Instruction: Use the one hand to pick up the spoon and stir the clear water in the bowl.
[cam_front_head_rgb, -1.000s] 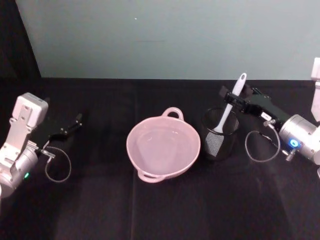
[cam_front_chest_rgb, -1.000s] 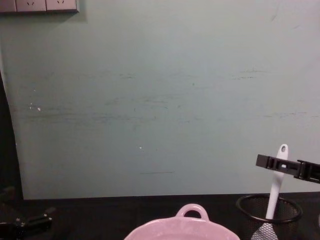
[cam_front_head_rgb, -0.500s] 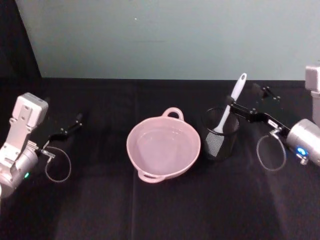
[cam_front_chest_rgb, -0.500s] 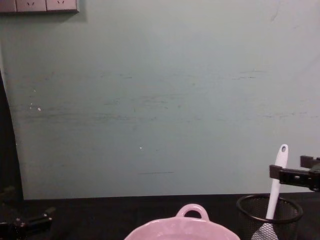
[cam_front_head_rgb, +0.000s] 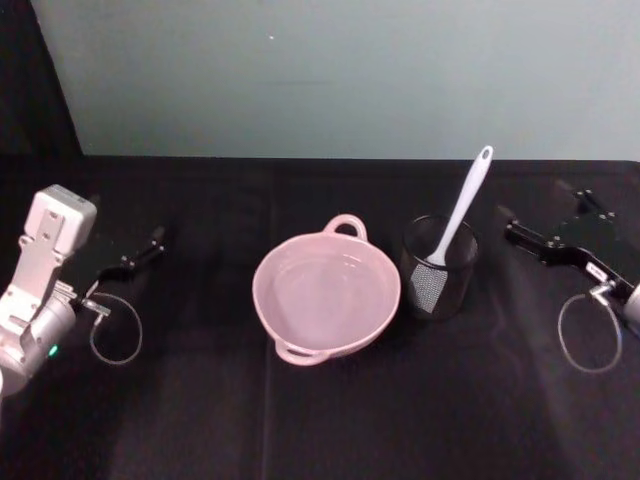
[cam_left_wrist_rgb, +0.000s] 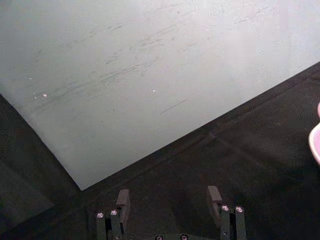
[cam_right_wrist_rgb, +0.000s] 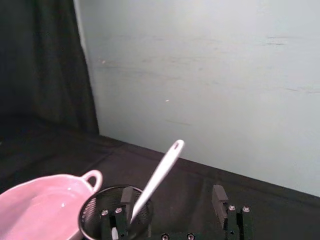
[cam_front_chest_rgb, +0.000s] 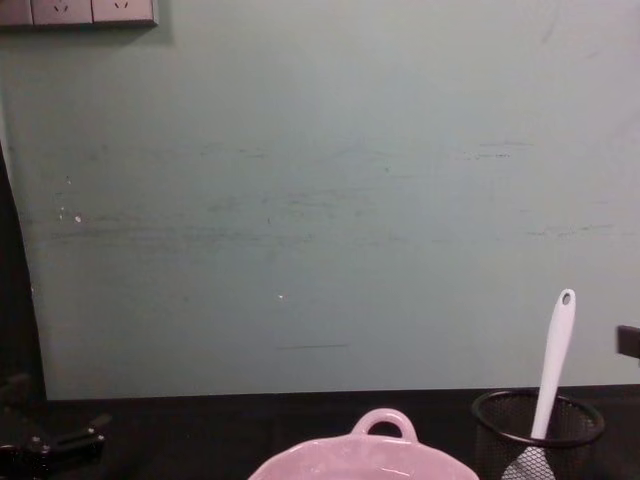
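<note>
While the head view looks down on a black cloth-covered table (cam_front_head_rgb: 330, 420) backed by a pale green wall (cam_front_head_rgb: 330, 70), the pink bowl (cam_front_head_rgb: 327, 293) sits at the centre with clear water (cam_front_head_rgb: 325, 290) glinting faintly inside. Just right of it, touching or nearly so, stands a black mesh cup (cam_front_head_rgb: 438, 268), and the white spoon (cam_front_head_rgb: 462, 207) leans in it, head down, handle tilted up toward the far right. The right gripper (cam_front_head_rgb: 545, 232) hovers well right of the cup, apart from the spoon, fingers spread with nothing between them. The left gripper (cam_front_head_rgb: 150, 245) sits far left, parked over the cloth; from here I cannot tell its finger gap.

Left wrist view now: the left gripper's fingers (cam_left_wrist_rgb: 123, 200) stand wide apart, empty, over dark cloth, the wall beyond, a sliver of bowl at the edge.

Right wrist view: two black fingers (cam_right_wrist_rgb: 218, 197) wide apart, holding nothing. Ahead of them the spoon handle rises from the mesh cup, the bowl beside it, and a dark curtain (cam_right_wrist_rgb: 40, 65) hangs at the wall's end.

Chest view: the wall has faint scuffs, with a row of outlets (cam_front_chest_rgb: 78, 11) at the upper left. Low down, the bowl's loop handle (cam_front_chest_rgb: 384, 420) faces the wall; the spoon stands in the cup at right.
</note>
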